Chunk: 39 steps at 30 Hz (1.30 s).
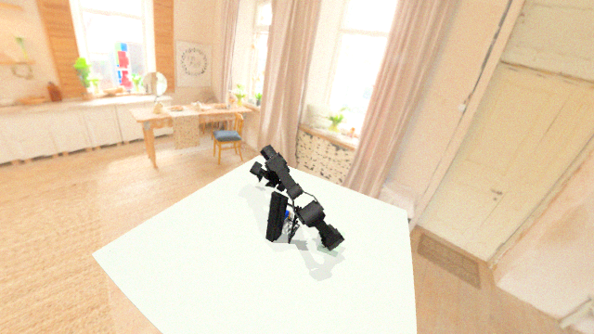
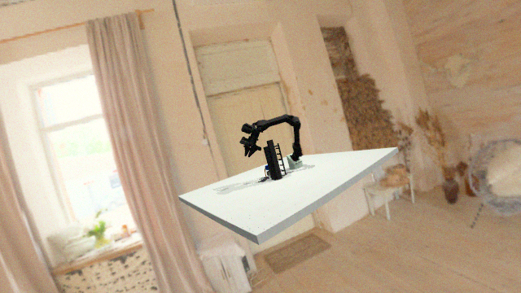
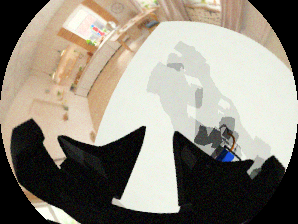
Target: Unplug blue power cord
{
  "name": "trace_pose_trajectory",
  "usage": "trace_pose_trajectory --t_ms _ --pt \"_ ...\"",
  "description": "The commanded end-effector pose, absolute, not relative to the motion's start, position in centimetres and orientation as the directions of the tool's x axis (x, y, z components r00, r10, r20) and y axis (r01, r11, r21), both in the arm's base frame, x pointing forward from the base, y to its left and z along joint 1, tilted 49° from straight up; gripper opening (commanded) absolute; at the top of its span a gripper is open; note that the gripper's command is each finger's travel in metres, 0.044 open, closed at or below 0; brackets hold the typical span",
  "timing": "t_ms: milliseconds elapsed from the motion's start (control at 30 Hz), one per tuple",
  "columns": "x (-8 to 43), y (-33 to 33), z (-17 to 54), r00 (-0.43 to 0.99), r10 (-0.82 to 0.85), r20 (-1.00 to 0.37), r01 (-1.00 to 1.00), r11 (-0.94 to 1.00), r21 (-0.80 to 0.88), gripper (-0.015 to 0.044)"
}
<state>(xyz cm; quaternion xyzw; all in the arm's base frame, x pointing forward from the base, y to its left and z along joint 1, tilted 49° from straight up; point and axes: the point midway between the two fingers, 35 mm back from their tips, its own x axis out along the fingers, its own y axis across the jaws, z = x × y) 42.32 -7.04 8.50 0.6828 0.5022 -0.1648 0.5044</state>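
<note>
My gripper (image 1: pixel 264 183) (image 2: pixel 253 153) (image 3: pixel 159 132) is open part way and empty, with bare table showing between its fingers in the wrist view. It hangs above the table, beyond the black slab in the top view. A small blue part (image 1: pixel 287 214) (image 2: pixel 267 168) (image 3: pixel 226 156) is low beside that slab, away from the fingertips. A thin orange-brown cord (image 3: pixel 233 142) curves beside the blue part, which the right finger partly hides. The frames are too small to tell which part is the plug or the power strip, or whether they are joined.
A tall black slab (image 1: pixel 277 217) (image 2: pixel 273 159) stands upright on the white table (image 1: pixel 223 278) (image 2: pixel 252 216) (image 3: pixel 135 95). A thin black ladder-like rack (image 2: pixel 280 159) stands close beside it. My arm arches over this group from its base behind the rack.
</note>
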Motion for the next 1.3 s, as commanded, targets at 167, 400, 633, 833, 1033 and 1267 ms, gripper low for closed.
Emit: trace_pose_trajectory --t_ms 167,400,633,833,1033,1267 --pt "31.1 -5.6 -1.1 -0.003 0.680 -0.733 0.998 0.053 0.045 0.0160" --pt "27.9 -4.7 -2.2 -0.116 0.733 -0.670 0.993 0.083 -0.081 0.0160" --pt "28.0 -4.6 -2.1 -0.116 0.733 -0.670 0.993 0.083 -0.081 0.0160" --pt "28.0 -3.9 -1.4 -0.116 0.733 -0.670 0.993 0.083 -0.081 0.0160" --pt "28.0 -3.3 -0.6 -0.116 0.733 -0.670 0.993 0.083 -0.081 0.0160" --pt "28.0 -2.5 0.2 -0.117 0.734 -0.669 0.993 0.083 -0.082 0.0160"
